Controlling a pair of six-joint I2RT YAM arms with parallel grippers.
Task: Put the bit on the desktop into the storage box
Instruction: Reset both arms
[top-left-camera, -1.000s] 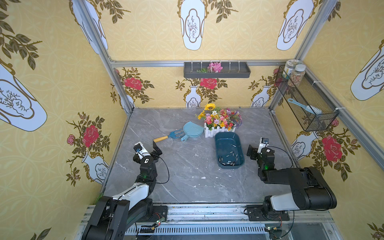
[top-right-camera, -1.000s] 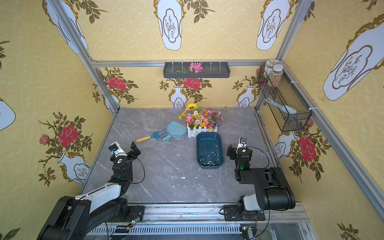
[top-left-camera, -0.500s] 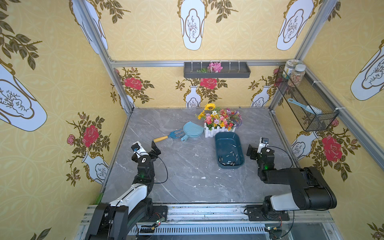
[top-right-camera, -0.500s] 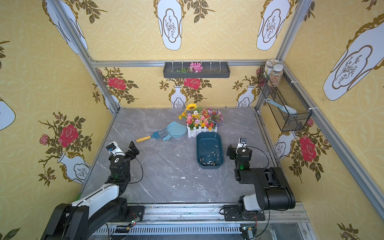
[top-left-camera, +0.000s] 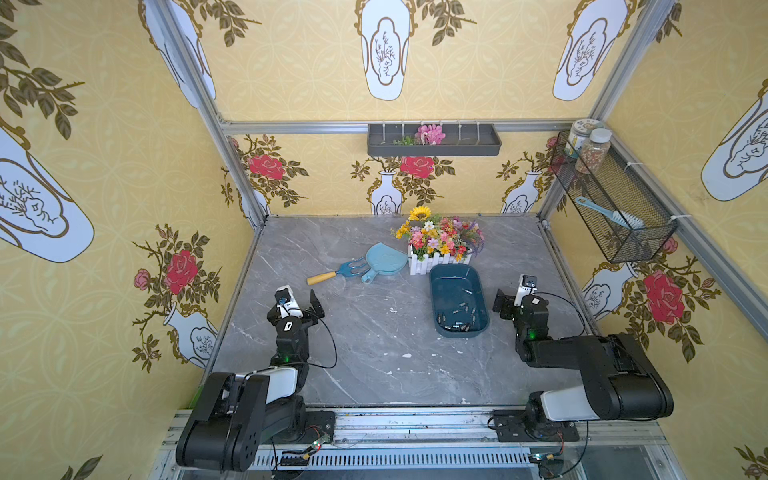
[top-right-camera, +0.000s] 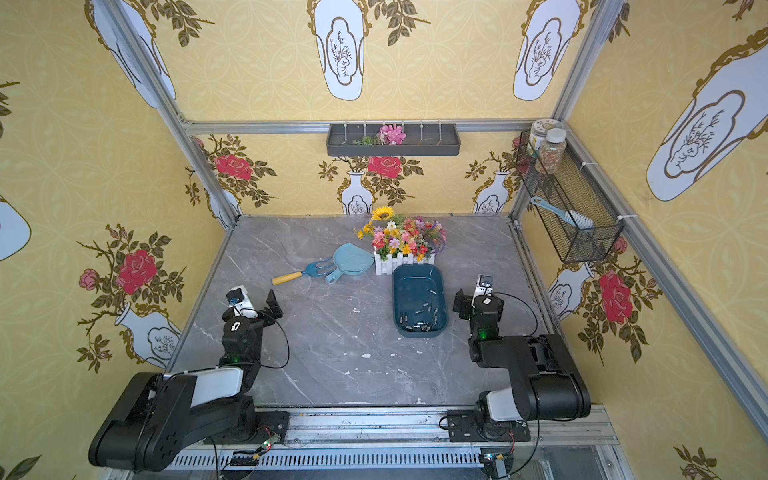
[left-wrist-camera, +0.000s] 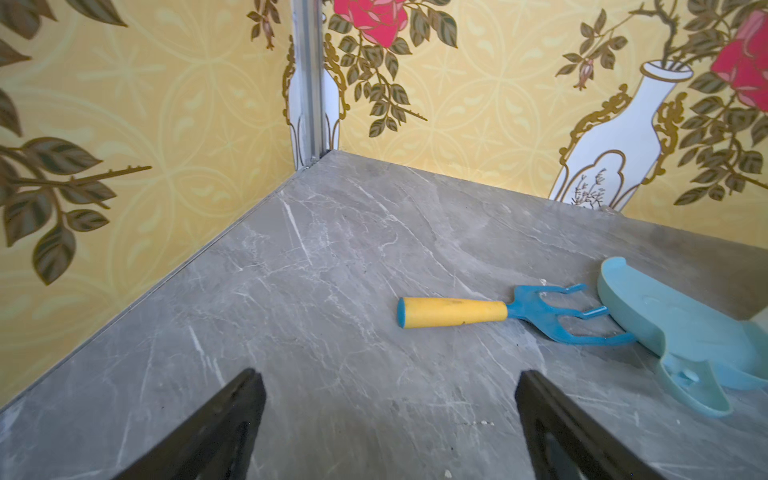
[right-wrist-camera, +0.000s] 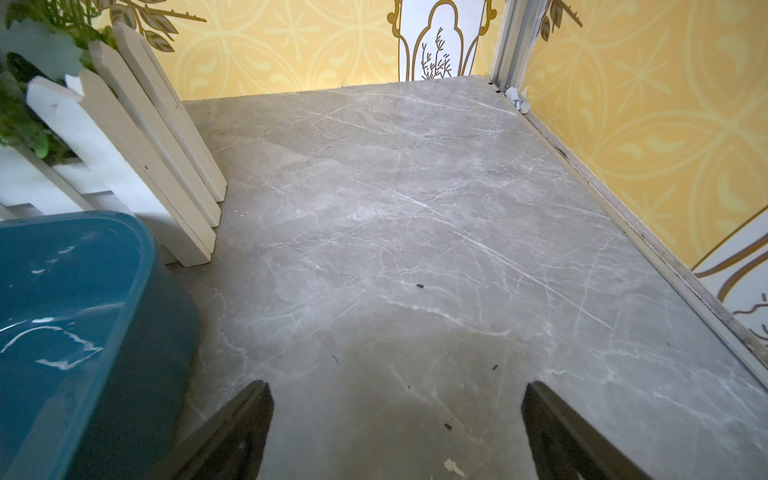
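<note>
The dark teal storage box (top-left-camera: 433, 305) (top-right-camera: 397, 305) sits right of centre on the grey marble desktop (top-left-camera: 374, 332), and several small bits (top-left-camera: 457, 322) lie in its near end. I see no bit on the bare desktop in any view. My left gripper (top-left-camera: 297, 305) (left-wrist-camera: 388, 374) hovers low at the front left, open, with only marble between its fingers. Just right of the box, my right gripper (top-left-camera: 519, 301) (right-wrist-camera: 399, 384) is open and holds nothing; the box wall (right-wrist-camera: 83, 311) shows beside it.
A yellow-handled blue hand rake (top-left-camera: 332, 274) and a light blue dustpan (top-left-camera: 384, 259) lie behind the left gripper. A white picket planter of flowers (top-left-camera: 440, 259) stands right behind the box. A wire basket (top-left-camera: 615, 208) hangs on the right wall. White flecks (top-left-camera: 406, 355) dot the front.
The left arm swayed a little to the left and came back to the right. The right arm and the box have not moved.
</note>
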